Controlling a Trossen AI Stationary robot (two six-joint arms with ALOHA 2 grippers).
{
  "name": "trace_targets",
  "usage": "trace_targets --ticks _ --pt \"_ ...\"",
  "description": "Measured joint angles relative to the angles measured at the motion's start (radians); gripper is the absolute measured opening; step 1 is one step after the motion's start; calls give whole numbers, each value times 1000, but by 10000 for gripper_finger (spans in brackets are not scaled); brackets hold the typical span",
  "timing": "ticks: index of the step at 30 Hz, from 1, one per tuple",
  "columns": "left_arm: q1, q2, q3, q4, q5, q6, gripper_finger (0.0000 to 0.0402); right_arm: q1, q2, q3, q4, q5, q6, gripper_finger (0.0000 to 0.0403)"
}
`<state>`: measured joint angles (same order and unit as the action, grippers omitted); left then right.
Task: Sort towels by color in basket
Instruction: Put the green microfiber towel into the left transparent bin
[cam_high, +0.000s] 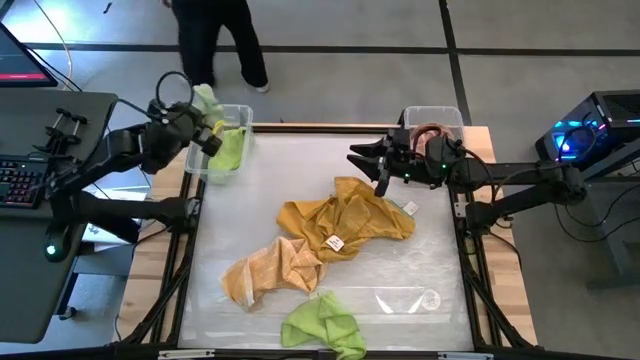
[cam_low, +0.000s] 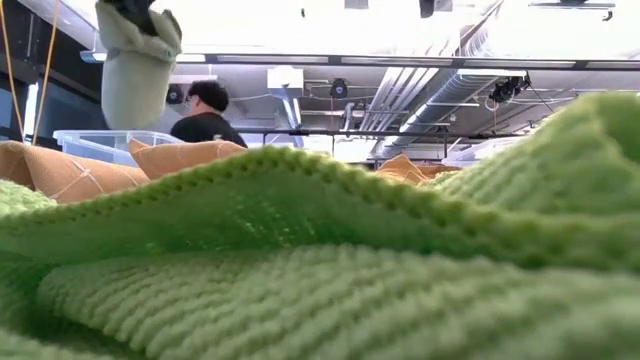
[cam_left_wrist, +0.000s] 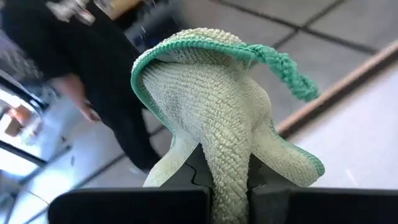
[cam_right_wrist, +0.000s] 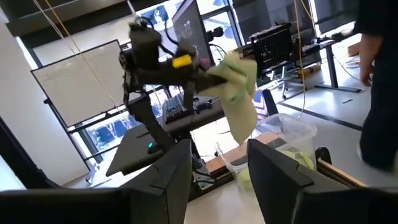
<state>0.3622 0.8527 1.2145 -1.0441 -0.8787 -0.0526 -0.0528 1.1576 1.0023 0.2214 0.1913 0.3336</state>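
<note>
My left gripper (cam_high: 207, 122) is shut on a pale sage green towel (cam_high: 205, 100) above the clear left bin (cam_high: 240, 112); a lime green towel (cam_high: 230, 150) lies in that bin. In the low view the sage towel (cam_low: 135, 65) hangs at upper left. My right gripper (cam_high: 365, 168) hovers open above the table's far part, beside the right bin (cam_high: 445, 115) that holds a pink-brown towel (cam_high: 430, 135). On the table lie a mustard towel (cam_high: 345, 220), an orange-tan towel (cam_high: 270, 270) and another lime green towel (cam_high: 320, 325). My left gripper pinches the sage towel between its two fingers (cam_left_wrist: 199, 180) at a bunched fold (cam_left_wrist: 230, 168) with several layers. The towel's teal-hemmed edge (cam_left_wrist: 280, 62) shows past the fingers. It is lifted clear and hangs below the gripper (cam_right_wrist: 205, 74) over the bin (cam_right_wrist: 283, 134).
A person in black (cam_high: 215, 40) stands beyond the table's far edge, behind the left bin. A keyboard and desk (cam_high: 30, 180) sit left of the table, and lit equipment (cam_high: 590, 135) to its right. The near lime green towel (cam_low: 320, 260) fills most of the low view.
</note>
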Motion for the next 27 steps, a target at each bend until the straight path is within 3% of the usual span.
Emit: trace_targets --ticks 9,21,27 --pt "148 -3 -187 81 173 -68 31 0 0 0 0 0 -1 148" --pt "360 37 -205 108 417 -77 161 1 0 0 -1 0 8 148" --pt "454 42 -199 99 475 -40 217 1 0 -1 -3 0 9 149"
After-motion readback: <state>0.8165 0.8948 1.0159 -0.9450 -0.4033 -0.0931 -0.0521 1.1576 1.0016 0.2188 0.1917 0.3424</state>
